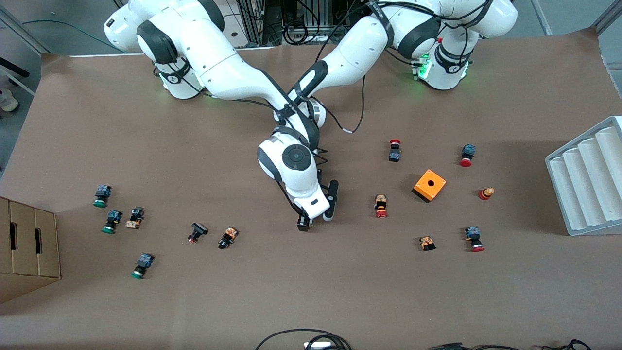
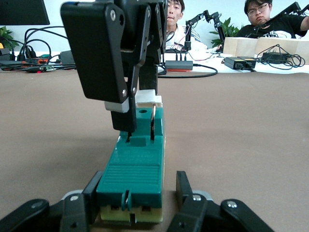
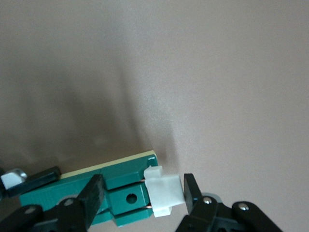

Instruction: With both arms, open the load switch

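Note:
The load switch [image 2: 133,164] is a narrow green block on a cream base, lying flat in the middle of the table. In the front view it is hidden under the hands. My left gripper [image 2: 140,186] is part open round its plain green end, and one of its fingers [image 3: 36,178] shows along the cream side. My right gripper [image 3: 141,191] hangs over the end with the white piece [image 3: 164,191] and is open. One of its fingers [image 3: 91,193] stands over the green body, the other just off the white piece. In the front view the right gripper [image 1: 317,218] covers the left hand.
Red-capped push-buttons [image 1: 381,206] and an orange box [image 1: 429,185] lie toward the left arm's end. Green-capped push-buttons [image 1: 112,221] lie toward the right arm's end, near a cardboard box [image 1: 26,243]. A white ridged tray [image 1: 588,180] stands at the left arm's table edge.

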`<state>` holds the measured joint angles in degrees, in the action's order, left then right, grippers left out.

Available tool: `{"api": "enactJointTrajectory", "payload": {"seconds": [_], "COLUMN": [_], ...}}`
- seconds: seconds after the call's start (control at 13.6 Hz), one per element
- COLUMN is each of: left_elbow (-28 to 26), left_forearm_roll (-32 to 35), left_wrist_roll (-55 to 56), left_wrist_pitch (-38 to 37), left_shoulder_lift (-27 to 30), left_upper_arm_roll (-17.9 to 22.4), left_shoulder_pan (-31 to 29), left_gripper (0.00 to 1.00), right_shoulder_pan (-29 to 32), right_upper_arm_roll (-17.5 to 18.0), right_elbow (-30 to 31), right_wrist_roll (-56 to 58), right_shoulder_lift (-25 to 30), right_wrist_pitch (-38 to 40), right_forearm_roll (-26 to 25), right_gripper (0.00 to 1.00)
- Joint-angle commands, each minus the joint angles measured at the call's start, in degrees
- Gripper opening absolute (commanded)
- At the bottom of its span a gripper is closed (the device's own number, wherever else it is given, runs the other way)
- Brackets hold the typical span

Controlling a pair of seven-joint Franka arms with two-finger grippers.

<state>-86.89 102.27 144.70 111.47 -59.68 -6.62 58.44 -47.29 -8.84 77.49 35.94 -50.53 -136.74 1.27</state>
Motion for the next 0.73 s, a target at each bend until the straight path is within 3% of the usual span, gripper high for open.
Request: {"api": "enactJointTrajectory", "payload": {"seconds": [0.0,0.66], "left_elbow": [-2.1,-2.1], "left_forearm_roll": [-1.2,-1.2], "left_wrist_roll": [1.4,1.4], "left_wrist_pitch": [0.8,0.8], "left_shoulder_lift": [-1.8,-1.8], "left_upper_arm_roll": [-0.6,-0.6], "left_shoulder_pan": [0.7,0.6], "left_gripper": [0.66,0.66], "right_shoulder_pan": [-0.1,0.0], "right_upper_arm_roll": [-0.2,-0.1], "right_elbow": [-1.4,-1.1], "right_wrist_roll": [-0.1,0.0], "right_shoulder_lift": [-0.7,-0.1], "right_wrist_pitch": [-0.4,0.1], "right_forearm_roll": [1.1,1.1], "right_gripper": [0.73,0.72]}}
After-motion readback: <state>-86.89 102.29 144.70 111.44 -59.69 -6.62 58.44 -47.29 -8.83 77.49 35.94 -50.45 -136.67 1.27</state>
